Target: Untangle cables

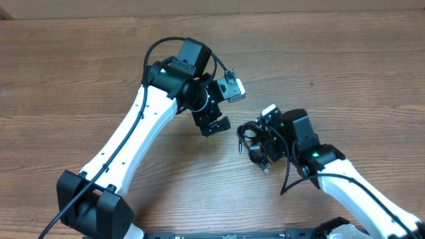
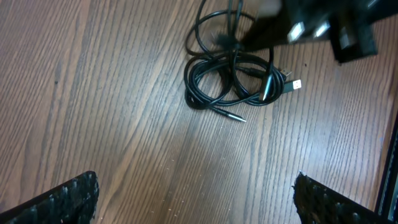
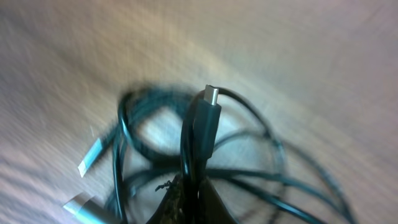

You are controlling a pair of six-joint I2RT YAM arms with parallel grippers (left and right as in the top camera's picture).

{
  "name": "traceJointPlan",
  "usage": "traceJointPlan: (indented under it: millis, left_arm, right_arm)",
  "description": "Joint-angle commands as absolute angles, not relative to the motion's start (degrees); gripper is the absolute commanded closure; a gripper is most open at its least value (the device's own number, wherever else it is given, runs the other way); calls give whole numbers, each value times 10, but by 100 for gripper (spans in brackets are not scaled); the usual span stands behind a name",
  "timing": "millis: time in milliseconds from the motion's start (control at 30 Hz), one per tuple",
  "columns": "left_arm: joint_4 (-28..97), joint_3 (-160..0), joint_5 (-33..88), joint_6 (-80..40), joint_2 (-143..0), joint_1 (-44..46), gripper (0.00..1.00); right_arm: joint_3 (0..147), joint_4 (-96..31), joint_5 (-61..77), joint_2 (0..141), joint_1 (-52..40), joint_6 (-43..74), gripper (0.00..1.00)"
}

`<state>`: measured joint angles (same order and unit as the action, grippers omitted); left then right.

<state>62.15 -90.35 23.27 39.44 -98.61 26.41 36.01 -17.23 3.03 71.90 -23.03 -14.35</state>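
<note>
The cables point(image 1: 250, 138) lie as one tangled bundle of thin black loops on the wooden table, right of centre. My right gripper point(image 1: 267, 145) is raised above that bundle and shut on one cord. In the right wrist view its fingers point(image 3: 186, 202) pinch a black cable point(image 3: 200, 134) just below its small metal-tipped plug, which stands upright. My left gripper point(image 1: 224, 107) hovers open to the left of the tangle, nothing between its fingers. The left wrist view shows the cables point(image 2: 211, 87) ahead of the open gripper point(image 2: 196, 202), with a thin silvery jack tip point(image 2: 233, 116) and a flat plug point(image 2: 295, 84) sticking out.
The wooden table point(image 1: 80, 66) spreads all round. Two pale plug ends point(image 3: 89, 160) lie at the left of the bundle in the right wrist view. The right arm's black wrist point(image 2: 323, 28) sits at the right side of the tangle.
</note>
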Motion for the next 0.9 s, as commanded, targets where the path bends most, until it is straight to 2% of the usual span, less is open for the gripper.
traceJointPlan:
  millis: [0,267,567,733,867]
  left_arm:
    - [621,-905,231,405,-990,263,0]
    - [621,-905,231,405,-990,263,0]
    - [621,-905,231,405,-990,263,0]
    - [621,-905,231,405,-990,263,0]
    - [621,-905,231,405,-990,263,0]
  right_arm:
    - [416,-165,50,647,-235,-117,96]
    - [434,-105,57,525,-235,-102,96]
    - [434,-64,54,492,-234,-77,96]
    - [434,-65,-27,492,-234,-66,96]
    - [434,-63,-98,492,-234,-6,96]
